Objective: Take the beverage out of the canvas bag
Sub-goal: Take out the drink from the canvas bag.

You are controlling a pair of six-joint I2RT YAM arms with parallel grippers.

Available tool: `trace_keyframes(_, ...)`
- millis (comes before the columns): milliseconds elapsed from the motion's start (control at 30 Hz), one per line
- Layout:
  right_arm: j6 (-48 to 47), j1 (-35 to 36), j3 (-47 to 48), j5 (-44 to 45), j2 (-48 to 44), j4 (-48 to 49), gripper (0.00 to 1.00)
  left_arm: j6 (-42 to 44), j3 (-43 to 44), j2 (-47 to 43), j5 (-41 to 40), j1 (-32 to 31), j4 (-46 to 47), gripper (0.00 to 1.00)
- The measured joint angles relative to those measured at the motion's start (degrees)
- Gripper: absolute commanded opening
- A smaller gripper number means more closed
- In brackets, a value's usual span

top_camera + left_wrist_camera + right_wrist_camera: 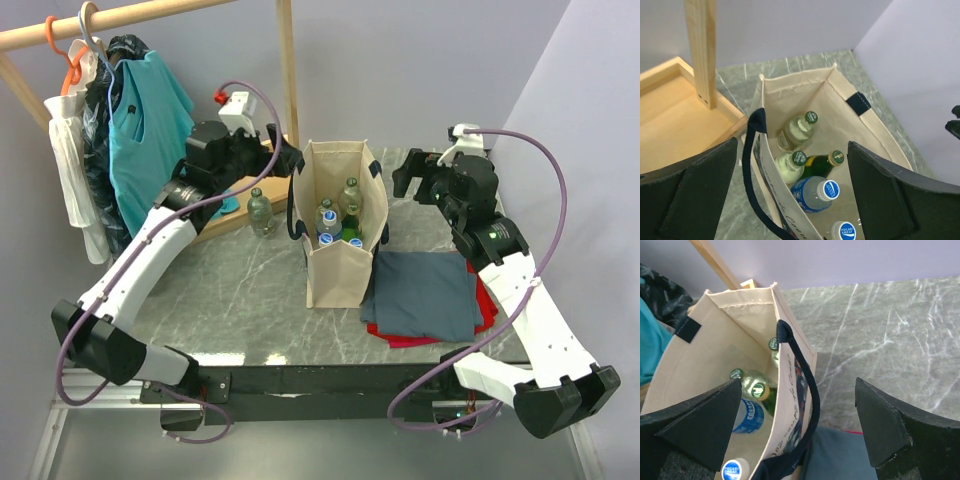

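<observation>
The beige canvas bag (335,275) stands upright mid-table with navy handles (752,165), its mouth open. Several beverage bottles stand inside: clear ones with green caps (799,131), a dark green bottle (821,165) and blue-capped water bottles (815,192). My left gripper (290,160) hovers open at the bag's upper left edge, above the left wall (792,150). On the other side my right gripper (405,180) hangs open too, just to the right of the bag. Neither touches a bottle. In the right wrist view the bottles (759,389) show inside the bag (715,340).
One clear bottle (260,210) stands on the table left of the bag. A folded grey-blue cloth (425,290) lies on a red cloth (400,338) right of the bag. A wooden rack (288,70) with hanging clothes (150,130) and its tray base (670,115) fills the back left.
</observation>
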Motion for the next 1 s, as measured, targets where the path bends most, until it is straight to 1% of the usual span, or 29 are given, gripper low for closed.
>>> trace_keyframes(233, -0.42, 0.0, -0.13, 0.76, -0.15, -0.48, 1.0, 0.09, 0.48, 2.93, 1.2, -1.27, -0.33, 0.96)
trace_keyframes(1000, -0.61, 0.0, -0.13, 0.72, -0.15, -0.5, 1.0, -0.85, 0.63, 1.86, 2.6, -2.95, 2.14, 0.96)
